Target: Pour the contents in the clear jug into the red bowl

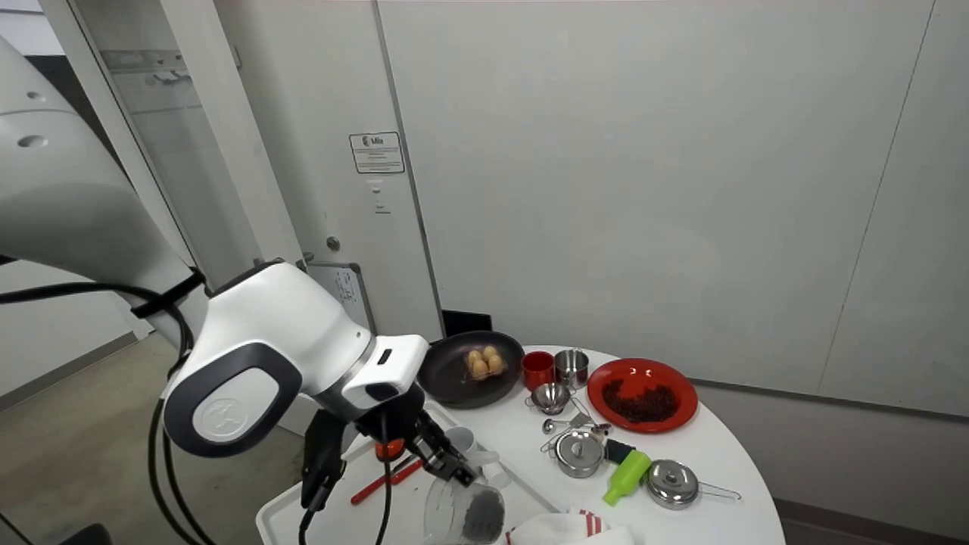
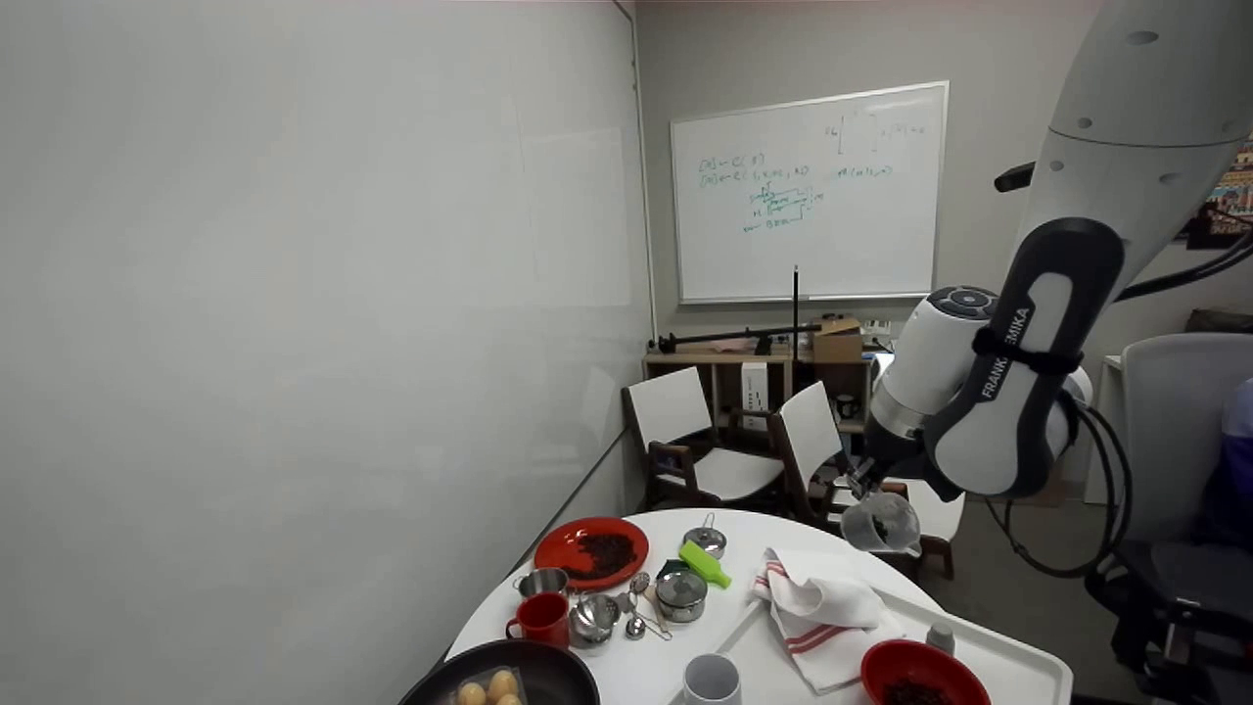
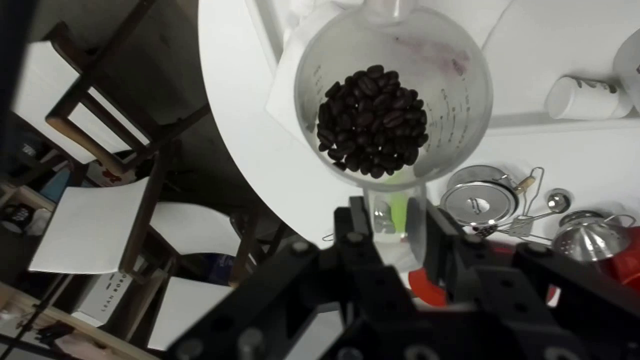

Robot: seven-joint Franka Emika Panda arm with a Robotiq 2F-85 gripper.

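The clear jug (image 3: 452, 140) is in my gripper (image 3: 398, 215), which is shut on its handle. Dark coffee beans (image 3: 372, 120) lie at the bottom of the jug. In an exterior view the jug (image 2: 876, 524) hangs in the air near the table's edge and looks tilted. A wide shallow red bowl (image 1: 621, 369) with dark bits inside stands on the far part of the table, well away from the jug. A smaller, deeper red bowl (image 2: 964, 681), also with dark beans, rests on the white tray; in the opposite view it is mostly hidden.
The white tray (image 2: 1018, 658) carries a crumpled red-striped towel (image 2: 817, 607). Around the table stand a black pan (image 1: 454, 393) with eggs, a red mug (image 2: 540, 620), a colander (image 1: 550, 397), lidded metal pots (image 1: 580, 453) and a green bottle (image 1: 628, 477).
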